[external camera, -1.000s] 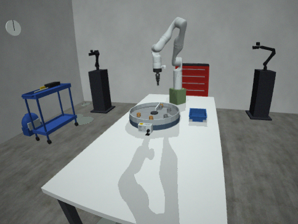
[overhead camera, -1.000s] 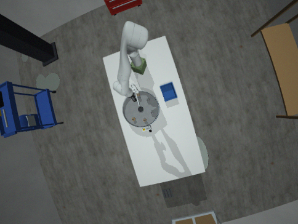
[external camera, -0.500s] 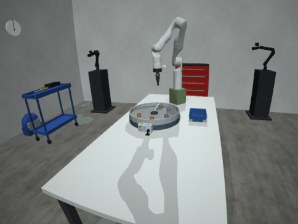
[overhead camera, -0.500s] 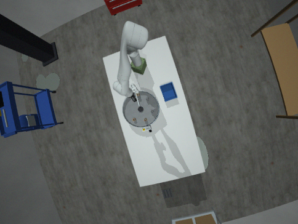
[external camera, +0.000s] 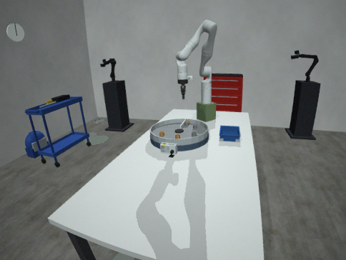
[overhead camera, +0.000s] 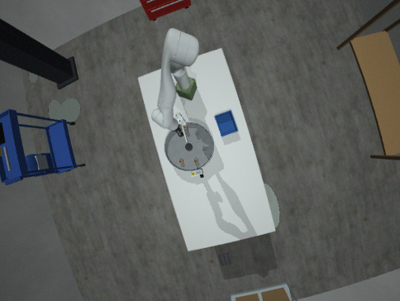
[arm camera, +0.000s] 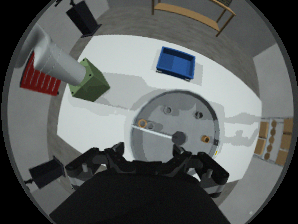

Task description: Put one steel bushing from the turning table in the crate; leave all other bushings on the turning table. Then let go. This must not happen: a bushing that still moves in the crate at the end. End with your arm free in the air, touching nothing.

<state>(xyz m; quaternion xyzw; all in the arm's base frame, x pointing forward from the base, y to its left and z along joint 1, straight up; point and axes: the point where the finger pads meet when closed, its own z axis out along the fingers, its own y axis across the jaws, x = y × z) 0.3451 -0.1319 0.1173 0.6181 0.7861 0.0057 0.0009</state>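
Hand (overhead camera: 180, 131) (external camera: 183, 97) (arm camera: 148, 148) released, held above the turning table (overhead camera: 172, 162) (external camera: 154, 136) (arm camera: 137, 110), toward the worktop's left long edge in the exterior view. Grey, presumably steel, bushings (external camera: 194, 133) (arm camera: 168, 109) lie on it; none seen in the crate (overhead camera: 226, 123) (external camera: 229, 133) (arm camera: 175, 63). Pick, transfer and release remain.
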